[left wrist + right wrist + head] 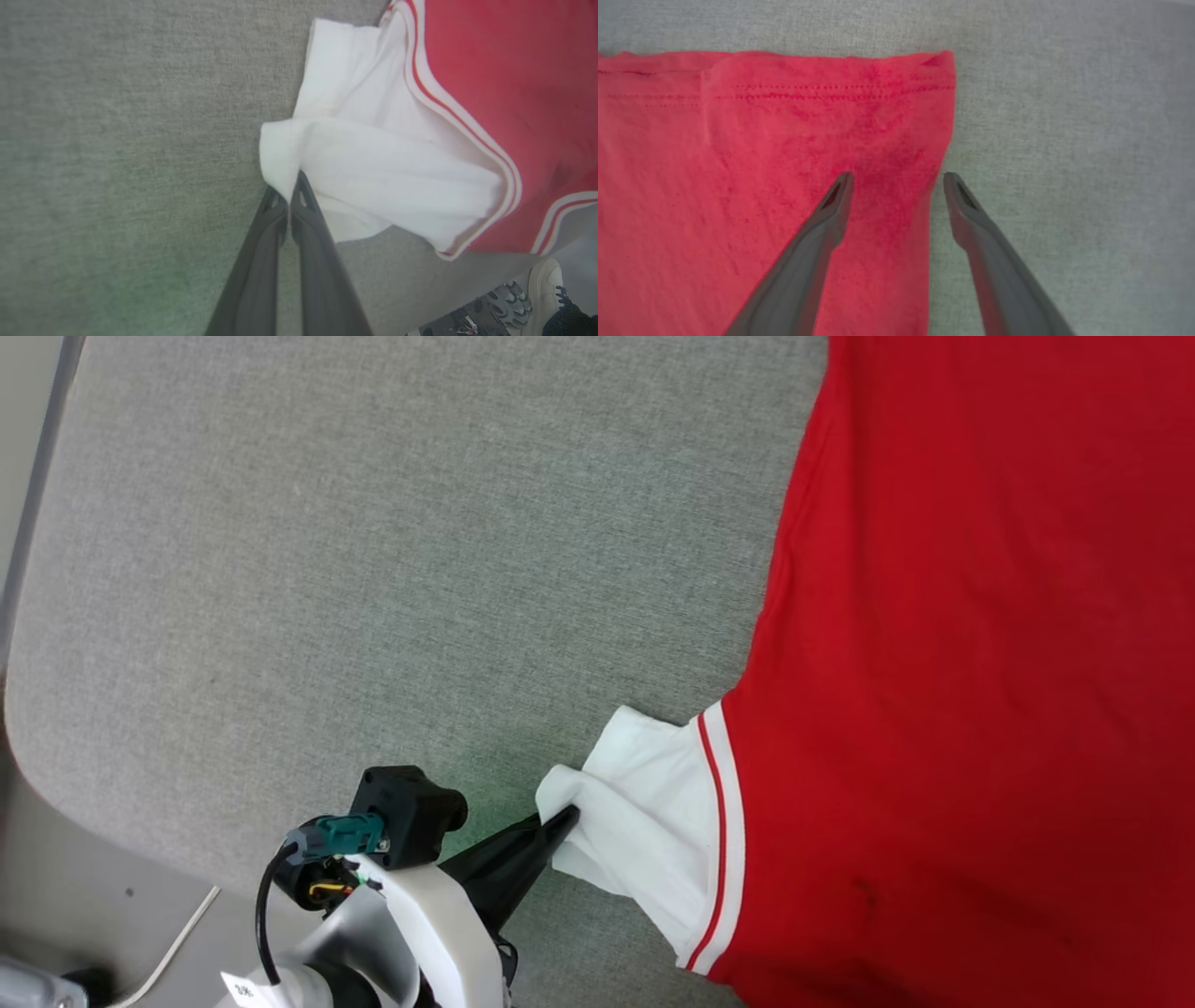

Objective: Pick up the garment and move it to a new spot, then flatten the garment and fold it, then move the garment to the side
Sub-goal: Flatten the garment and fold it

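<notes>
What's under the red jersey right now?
The grey fabric surface shows all around the jersey, so it lies on that. Anything else beneath the cloth is covered.

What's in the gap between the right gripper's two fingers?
In the right wrist view, the right gripper is open; the gap holds the red side edge of the garment and a thin strip of gray table cover.

Soft matt knit cloth of garment (hem stitched); coarse woven fabric tabletop; smooth matt plastic fingers.
</notes>
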Controlling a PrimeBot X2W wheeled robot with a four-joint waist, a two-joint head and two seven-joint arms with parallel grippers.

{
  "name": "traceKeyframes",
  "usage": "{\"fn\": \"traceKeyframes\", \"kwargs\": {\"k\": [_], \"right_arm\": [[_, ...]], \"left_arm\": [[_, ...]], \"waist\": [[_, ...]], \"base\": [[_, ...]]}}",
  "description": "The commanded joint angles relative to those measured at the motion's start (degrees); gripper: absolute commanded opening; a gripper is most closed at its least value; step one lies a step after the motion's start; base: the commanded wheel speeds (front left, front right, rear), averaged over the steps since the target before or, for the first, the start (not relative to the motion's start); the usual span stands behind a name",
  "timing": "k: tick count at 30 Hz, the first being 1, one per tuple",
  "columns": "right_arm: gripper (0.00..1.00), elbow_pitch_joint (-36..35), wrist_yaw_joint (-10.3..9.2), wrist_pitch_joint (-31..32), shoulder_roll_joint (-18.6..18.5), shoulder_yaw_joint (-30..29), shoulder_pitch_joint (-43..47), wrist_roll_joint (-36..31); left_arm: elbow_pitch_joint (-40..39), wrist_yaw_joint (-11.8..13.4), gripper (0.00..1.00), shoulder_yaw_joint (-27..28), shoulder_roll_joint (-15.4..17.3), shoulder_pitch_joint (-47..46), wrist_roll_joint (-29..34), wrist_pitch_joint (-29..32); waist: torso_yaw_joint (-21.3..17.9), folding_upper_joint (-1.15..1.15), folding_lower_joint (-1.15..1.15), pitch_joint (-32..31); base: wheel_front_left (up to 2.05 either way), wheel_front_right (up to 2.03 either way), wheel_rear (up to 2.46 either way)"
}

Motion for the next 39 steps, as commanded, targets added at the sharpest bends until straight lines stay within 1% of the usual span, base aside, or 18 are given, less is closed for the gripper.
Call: {"fn": "traceKeyframes", "kwargs": {"k": [1, 6, 7, 8, 9, 14, 22, 26, 29, 32, 35, 36, 39], "right_arm": [[1.00, 0.89, -0.02, -0.68, -0.55, -0.48, -1.10, -0.79], [1.00, 3.41, -0.02, -1.45, -0.14, 0.73, 2.26, -1.05], [0.97, 3.94, -0.02, -1.39, 0.03, 0.84, 2.88, -0.75], [0.30, 4.30, -0.02, -1.47, 0.20, 1.30, 3.71, -0.57], [0.00, 4.55, -0.02, -1.45, 0.19, 1.63, 4.51, -0.43], [0.00, 5.18, -0.04, -2.47, -1.72, 2.42, 6.78, -0.19], [0.00, 6.45, -0.04, -5.43, -1.57, 2.82, 10.94, 1.83], [0.00, 8.17, -0.04, -7.99, -1.20, 3.82, 14.90, 3.45], [0.00, 9.50, -0.04, -10.05, -0.06, 4.69, 18.92, 4.83], [0.00, 10.12, -0.04, -11.37, 0.05, 5.46, 23.12, 6.91], [0.00, 9.57, -0.03, -14.17, 0.97, 6.94, 27.82, 10.03], [0.00, 9.57, -0.03, -14.17, 0.97, 6.94, 27.82, 10.03], [0.00, 8.18, -0.04, -16.13, 1.91, 7.52, 32.57, 13.62]], "left_arm": [[0.63, -0.27, 0.00, -0.42, -0.44, -0.90, 0.29, -0.23], [1.55, -0.46, 0.00, -0.79, -0.93, -1.10, 0.19, -0.68], [1.70, -0.44, 0.00, -0.78, -0.93, -1.10, 0.14, -0.74], [1.87, -0.45, 0.00, -0.74, -0.93, -1.12, 0.08, -0.82], [2.00, -0.44, 0.00, -0.71, -0.91, -1.14, 0.07, -0.79], [2.61, -0.22, 0.00, -0.69, -0.95, -1.30, -0.09, -0.87], [3.29, 0.31, 0.00, -0.13, -0.33, -0.36, -0.52, -1.05], [4.17, 0.78, 0.00, 0.25, 0.36, 0.82, -1.02, -0.90], [5.16, 1.40, 0.00, 0.55, 0.89, 2.30, -1.61, -0.75], [5.64, 2.01, 0.00, 0.64, 1.27, 3.95, -2.20, -0.60], [6.60, 2.87, 0.00, 0.90, 1.04, 5.68, -2.88, -1.10], [6.60, 2.87, 0.00, 0.90, 1.04, 5.68, -2.88, -1.10], [7.19, 3.70, 0.00, 1.37, 0.54, 7.72, -3.96, -1.77]], "waist": [[1.27, 0.00, -0.01, 1.20], [2.03, 0.00, -0.01, 1.73], [2.08, 0.00, -0.01, 1.78], [2.12, 0.00, -0.01, 1.79], [2.13, 0.00, -0.01, 1.74], [1.82, 0.00, -0.01, 0.82], [-0.85, 0.00, -0.01, -4.20], [-3.24, 0.00, -0.01, -8.64], [-5.43, 0.00, -0.01, -13.25], [-7.22, 0.00, -0.01, -17.26], [-8.94, 0.00, -0.01, -21.21], [-8.94, 0.00, -0.01, -21.21], [-10.77, 0.00, -0.01, -24.34]], "base": [[0.00, 0.00, 0.00], [0.00, 0.00, 0.00], [0.00, 0.00, 0.00], [0.00, 0.00, 0.00], [0.00, 0.00, 0.00], [0.00, 0.00, 0.00], [0.00, 0.00, 0.00], [0.00, 0.00, 0.00], [0.00, 0.00, 0.00], [0.00, 0.00, 0.00], [0.00, 0.00, 0.00], [0.00, 0.00, 0.00], [0.00, 0.00, 0.00]]}}
